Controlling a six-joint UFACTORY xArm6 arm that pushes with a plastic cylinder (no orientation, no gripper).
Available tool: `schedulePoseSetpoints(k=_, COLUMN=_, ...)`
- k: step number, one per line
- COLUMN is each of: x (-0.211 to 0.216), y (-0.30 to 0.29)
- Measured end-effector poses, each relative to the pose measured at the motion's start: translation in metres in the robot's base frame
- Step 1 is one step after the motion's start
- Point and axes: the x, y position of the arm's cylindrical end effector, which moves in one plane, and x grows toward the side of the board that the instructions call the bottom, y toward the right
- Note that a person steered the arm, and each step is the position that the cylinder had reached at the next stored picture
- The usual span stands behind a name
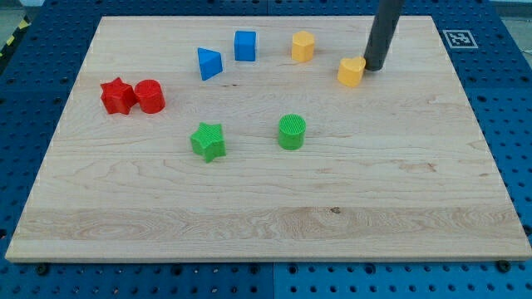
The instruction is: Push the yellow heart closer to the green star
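Wooden table (266, 208) on blue pegboard, your yellow heart (352, 72) near 1 o'clock, my tip (373, 66) touching its 3 o'clock side, green star (208, 140) well apart toward 8 o'clock, no pincer fitted so no grip state to report.

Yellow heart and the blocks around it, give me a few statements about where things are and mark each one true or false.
1. My tip is just to the view's right of the yellow heart. True.
2. The green star touches the green cylinder. False: they stand apart.
3. The red star sits right beside the red cylinder. True.
4. The yellow heart lies at the view's bottom. False: it is near the top.
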Motion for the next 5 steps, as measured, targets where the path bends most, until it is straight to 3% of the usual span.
schedulePoseSetpoints(k=2, x=0.027, y=-0.037)
schedulePoseSetpoints(k=4, x=0.048, y=-0.11)
schedulePoseSetpoints(k=5, x=0.076, y=-0.136)
